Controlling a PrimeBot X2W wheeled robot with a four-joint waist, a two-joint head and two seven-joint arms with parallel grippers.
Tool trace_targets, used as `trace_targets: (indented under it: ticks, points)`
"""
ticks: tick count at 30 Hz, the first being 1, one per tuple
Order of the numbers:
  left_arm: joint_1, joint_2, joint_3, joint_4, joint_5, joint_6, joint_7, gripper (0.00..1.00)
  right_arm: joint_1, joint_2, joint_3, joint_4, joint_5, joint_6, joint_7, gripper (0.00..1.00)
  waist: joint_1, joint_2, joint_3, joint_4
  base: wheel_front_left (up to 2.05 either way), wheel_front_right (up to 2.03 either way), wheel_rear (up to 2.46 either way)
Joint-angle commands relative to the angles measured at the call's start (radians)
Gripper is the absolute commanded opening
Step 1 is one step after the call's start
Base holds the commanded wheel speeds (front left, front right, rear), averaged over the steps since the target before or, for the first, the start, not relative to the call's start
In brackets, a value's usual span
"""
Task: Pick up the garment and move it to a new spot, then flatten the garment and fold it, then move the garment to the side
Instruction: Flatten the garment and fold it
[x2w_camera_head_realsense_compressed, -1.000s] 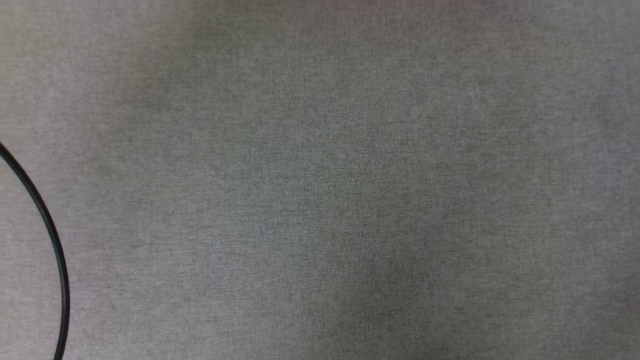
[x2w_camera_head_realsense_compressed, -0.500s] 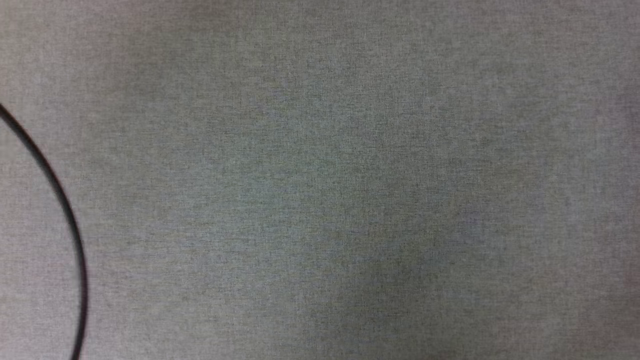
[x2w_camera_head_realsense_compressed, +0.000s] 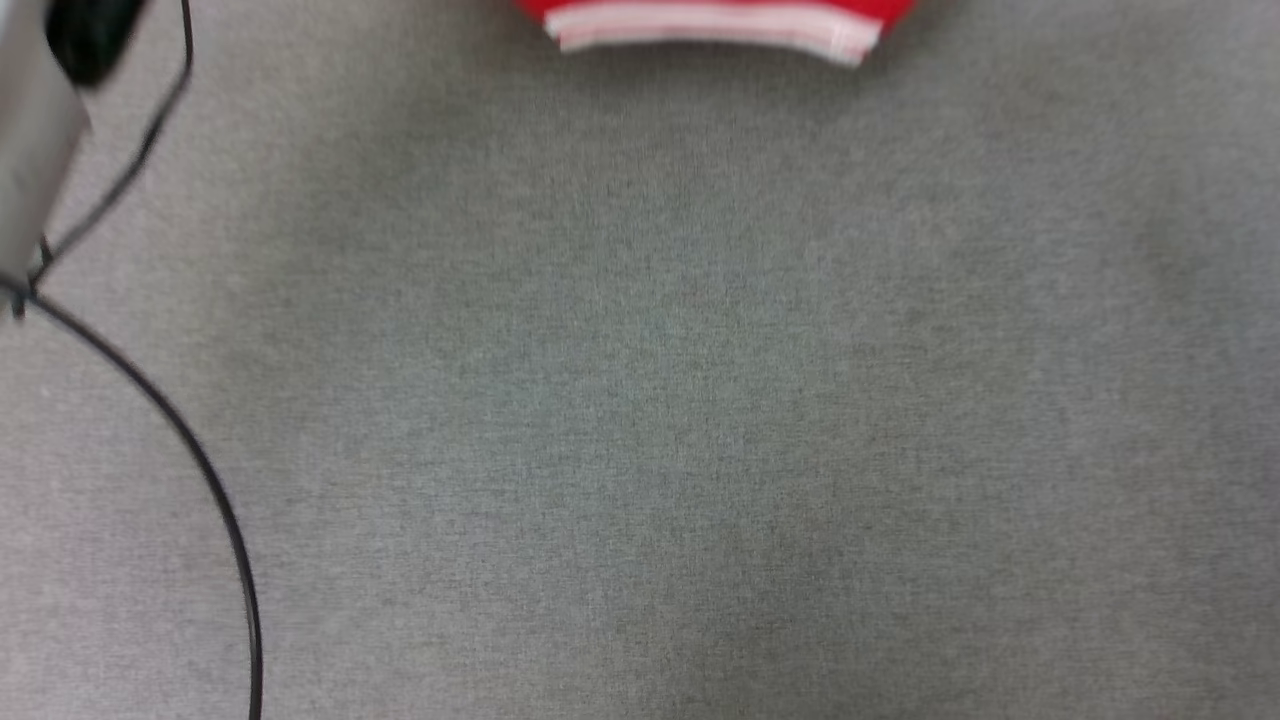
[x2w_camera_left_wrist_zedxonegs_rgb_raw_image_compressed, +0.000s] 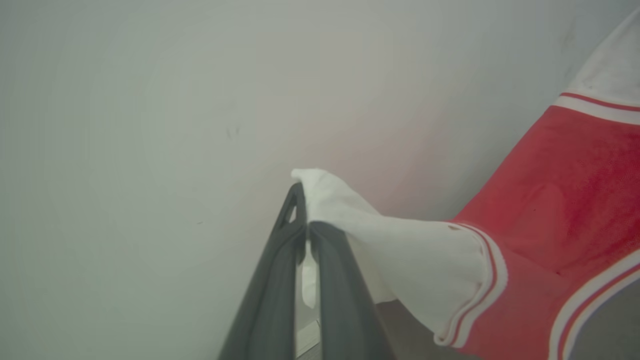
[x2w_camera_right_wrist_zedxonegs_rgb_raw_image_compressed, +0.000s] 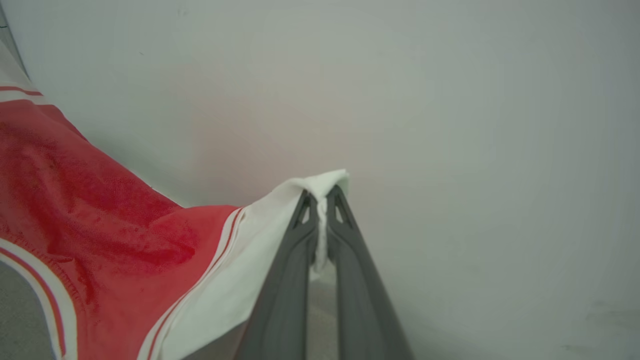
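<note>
Nearest in the head view, the grey cloth surface (x2w_camera_head_realsense_compressed: 640, 420) lies bare from the bottom edge up through the middle and across to the right edge; this is the widest open room. A thin black cable (x2w_camera_head_realsense_compressed: 205, 475) curves over its left side, from the bottom edge up to a pale forearm (x2w_camera_head_realsense_compressed: 30, 150) in the top left corner. Farther off, at the top edge near the middle, a blurred strip of the garment (x2w_camera_head_realsense_compressed: 715, 15) shows, red with a pale striped hem.

In the left wrist view, the left gripper (x2w_camera_left_wrist_zedxonegs_rgb_raw_image_compressed: 301, 200) has its dark fingers pressed together on a bunched tip of white sleeve; from there the sleeve runs right to striped trim, then the red body (x2w_camera_left_wrist_zedxonegs_rgb_raw_image_compressed: 550, 200) reaches the right edge. In the right wrist view, the right gripper (x2w_camera_right_wrist_zedxonegs_rgb_raw_image_compressed: 322, 197) likewise pinches a white sleeve tip; the red cloth (x2w_camera_right_wrist_zedxonegs_rgb_raw_image_compressed: 75, 200) slopes away to the left edge. Beyond both grips stands a plain pale wall (x2w_camera_left_wrist_zedxonegs_rgb_raw_image_compressed: 150, 100).
</note>
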Motion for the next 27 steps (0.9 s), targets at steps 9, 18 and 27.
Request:
trace_targets:
  ticks: [9,18,27]
  points:
    - [0.412,0.142,0.021,-0.209,-0.095,0.098,-0.017,0.00,0.308,-0.095,0.071,-0.105,0.112,-0.001,-0.040,0.00,0.0000,0.0000,-0.162,-0.008,0.00,0.00,0.00]
    - [0.821,0.293,0.015,-0.466,-0.212,0.265,-0.018,0.00,0.625,-0.196,0.106,-0.240,0.190,-0.001,-0.014,0.00,0.0000,0.0000,-0.274,-0.016,0.00,0.00,0.00]
    - [1.129,0.408,-0.001,-0.692,-0.305,0.435,-0.019,0.00,0.960,-0.304,0.080,-0.381,0.261,-0.001,0.048,0.00,0.0000,0.0000,-0.340,-0.013,0.00,0.00,0.00]
